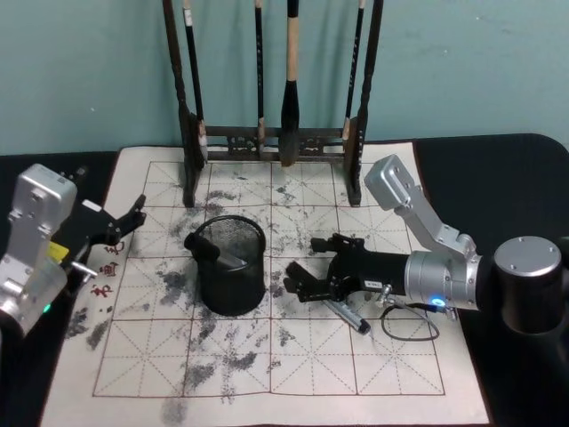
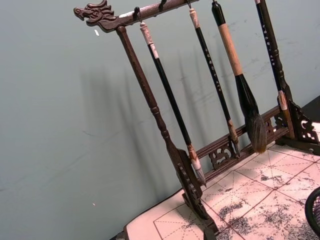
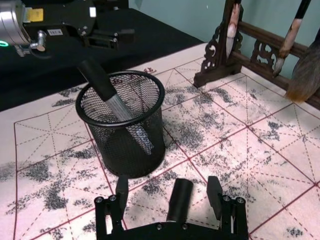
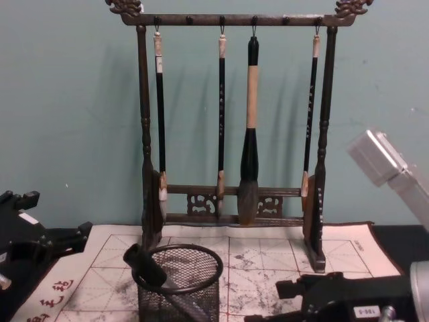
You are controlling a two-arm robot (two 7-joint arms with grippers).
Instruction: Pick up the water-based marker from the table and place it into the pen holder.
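A black wire-mesh pen holder (image 1: 229,267) (image 3: 122,127) (image 4: 181,285) stands on the ink-stained practice mat. One marker (image 1: 204,248) (image 3: 102,82) leans inside it, its black cap poking over the rim. A second water-based marker (image 1: 348,317), grey with dark ends, lies on the mat just right of the holder. My right gripper (image 1: 302,267) (image 3: 167,189) hovers low over this marker and points at the holder. It is open, and the marker's black end (image 3: 179,199) shows between the spread fingers without touching them. My left gripper (image 1: 133,216) (image 3: 111,37) rests open at the mat's left edge.
A tall dark wooden brush rack (image 1: 267,140) (image 4: 231,201) (image 2: 165,135) with several hanging brushes stands at the back of the mat. A black cable (image 1: 409,322) loops by the right wrist. Black tabletop (image 1: 498,178) surrounds the mat.
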